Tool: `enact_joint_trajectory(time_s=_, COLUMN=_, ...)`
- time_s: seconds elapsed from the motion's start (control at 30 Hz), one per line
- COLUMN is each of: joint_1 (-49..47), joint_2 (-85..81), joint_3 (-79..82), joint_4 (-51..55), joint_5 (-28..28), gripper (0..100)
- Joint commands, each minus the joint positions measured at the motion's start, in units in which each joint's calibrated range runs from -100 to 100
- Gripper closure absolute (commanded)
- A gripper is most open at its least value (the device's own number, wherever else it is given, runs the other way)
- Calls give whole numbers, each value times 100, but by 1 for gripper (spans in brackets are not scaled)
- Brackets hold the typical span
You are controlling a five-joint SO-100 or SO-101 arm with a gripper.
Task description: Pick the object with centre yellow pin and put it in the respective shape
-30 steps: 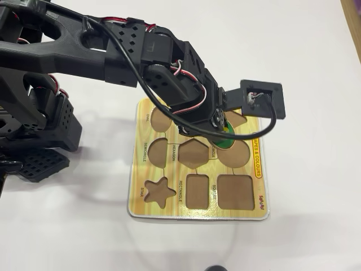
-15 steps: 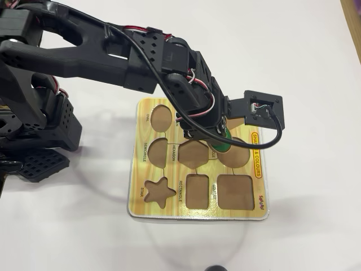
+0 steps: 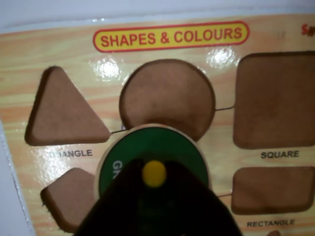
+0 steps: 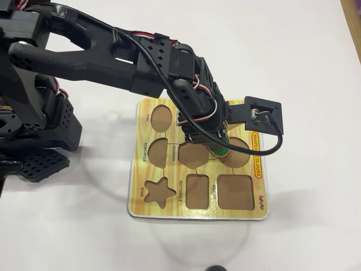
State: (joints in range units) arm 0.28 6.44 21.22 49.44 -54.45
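Claw (image 3: 154,196) grips green disc (image 3: 152,150) by its yellow knob (image 3: 154,173) (lettering mostly hidden), disc overlapping circle cut-out (image 3: 167,96) edge.

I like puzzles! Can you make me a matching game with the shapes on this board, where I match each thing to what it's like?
Things:
1. green disc
2. circle cut-out
3. star cut-out
4. title label

What it's like:
A. yellow with red letters
B. empty, at the board's corner nearest the arm's base in the overhead view
C. has a yellow knob in the middle
D. round, brown, partly overlapped by the disc's edge

Pairs: 1-C, 2-D, 3-B, 4-A
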Motion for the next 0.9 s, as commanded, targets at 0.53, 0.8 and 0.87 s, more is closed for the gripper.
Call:
enact_joint_trajectory(time_s=0.53, joint_1=118, joint_2=979, joint_3=-1529, joint_4=8, joint_5=-5, gripper=99)
enact_joint_trajectory(time_s=0.8, joint_1=118, joint_2=996, joint_3=-1529, joint_4=-61, joint_5=-10, gripper=99)
enact_joint_trajectory(time_s=0.87, joint_1=118, joint_2=996, joint_3=-1529, joint_4=-61, joint_5=-16, gripper=99)
